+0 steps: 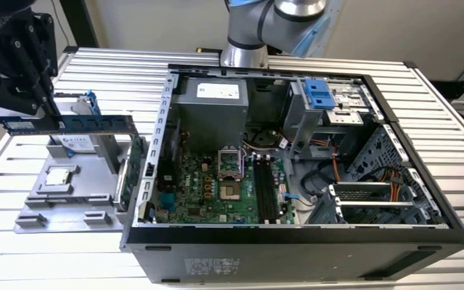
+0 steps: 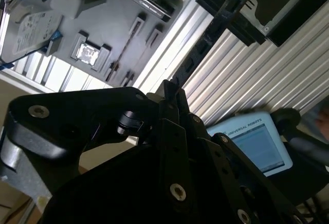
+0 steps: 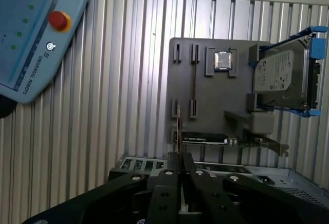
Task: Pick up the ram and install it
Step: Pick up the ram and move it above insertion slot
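Above the grey tray [image 1: 55, 208], the gripper [image 1: 45, 118] was clamped on the ram [image 1: 87, 122], which hung level in the air.
Gripped by its thin faces, seemingly off-centre, the stick could have tilted or slipped; farther off, a skewed ram might have struck the computer case [image 1: 165, 121] wall or jammed in the black slots [image 1: 266, 193].

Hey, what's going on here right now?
The robot arm's gripper is shut on the ram, holding it in the air above the gray parts tray, to the exterior view's left of the open computer case. The ram is not yet in the motherboard's long black slots.
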`<state>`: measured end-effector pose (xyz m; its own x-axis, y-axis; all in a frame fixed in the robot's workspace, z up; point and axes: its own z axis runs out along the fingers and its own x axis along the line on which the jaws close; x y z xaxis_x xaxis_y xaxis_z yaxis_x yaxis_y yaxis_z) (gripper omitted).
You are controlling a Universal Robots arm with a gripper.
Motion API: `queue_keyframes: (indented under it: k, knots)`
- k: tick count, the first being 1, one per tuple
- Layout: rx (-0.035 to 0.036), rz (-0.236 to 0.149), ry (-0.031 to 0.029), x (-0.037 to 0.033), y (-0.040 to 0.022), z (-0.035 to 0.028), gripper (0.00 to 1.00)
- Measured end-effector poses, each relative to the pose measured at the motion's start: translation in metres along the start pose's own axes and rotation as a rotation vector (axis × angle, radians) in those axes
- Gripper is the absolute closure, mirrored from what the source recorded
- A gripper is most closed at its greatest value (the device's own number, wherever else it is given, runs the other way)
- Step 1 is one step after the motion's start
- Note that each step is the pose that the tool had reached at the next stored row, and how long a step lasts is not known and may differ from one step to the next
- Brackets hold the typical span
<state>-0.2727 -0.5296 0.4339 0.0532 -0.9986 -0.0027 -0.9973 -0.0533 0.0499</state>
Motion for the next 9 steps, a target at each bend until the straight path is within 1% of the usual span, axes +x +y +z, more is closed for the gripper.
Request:
queue_keyframes:
  k: [9]
  knots:
    - [-0.0001, 0.0, 0.0, 0.0007, -0.0134, -0.0007, 1.0]
